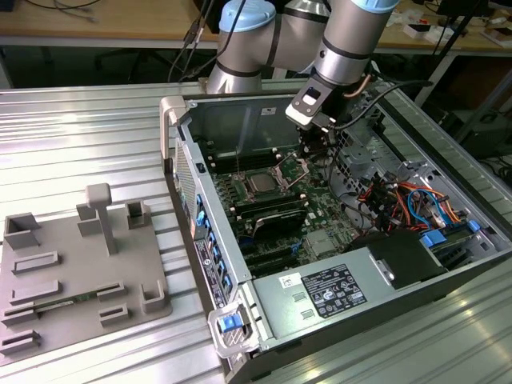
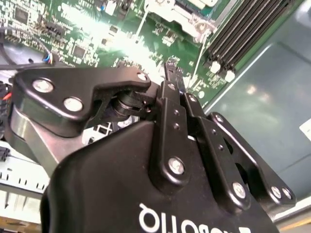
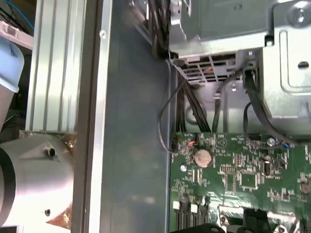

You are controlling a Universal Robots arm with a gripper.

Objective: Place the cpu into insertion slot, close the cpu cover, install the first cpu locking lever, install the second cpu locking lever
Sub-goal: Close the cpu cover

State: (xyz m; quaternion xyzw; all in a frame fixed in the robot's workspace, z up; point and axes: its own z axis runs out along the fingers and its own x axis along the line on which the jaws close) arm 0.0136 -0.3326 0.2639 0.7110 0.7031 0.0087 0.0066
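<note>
In the exterior view the cpu (image 1: 260, 184), a small silver-grey square, lies in the insertion slot (image 1: 247, 190) on the green board inside the open computer case. The cpu cover (image 1: 292, 169), a silvery frame with a dark window, stands tilted up at the slot's edge towards the exterior view's right. My gripper (image 1: 314, 150) hangs just above and right of the cover, pointing down. In the second wrist view the gripper (image 2: 171, 69) has its black fingers drawn together over the green board, close to silvery socket metalwork (image 2: 187, 17). I see nothing held between them.
Black memory slots (image 1: 272, 214) run beside the socket. A grey power supply box (image 1: 336, 292) fills the case's near end, and orange and blue cables (image 1: 400, 200) lie beyond it. A grey fixture plate (image 1: 80, 272) sits on the ribbed table at the left.
</note>
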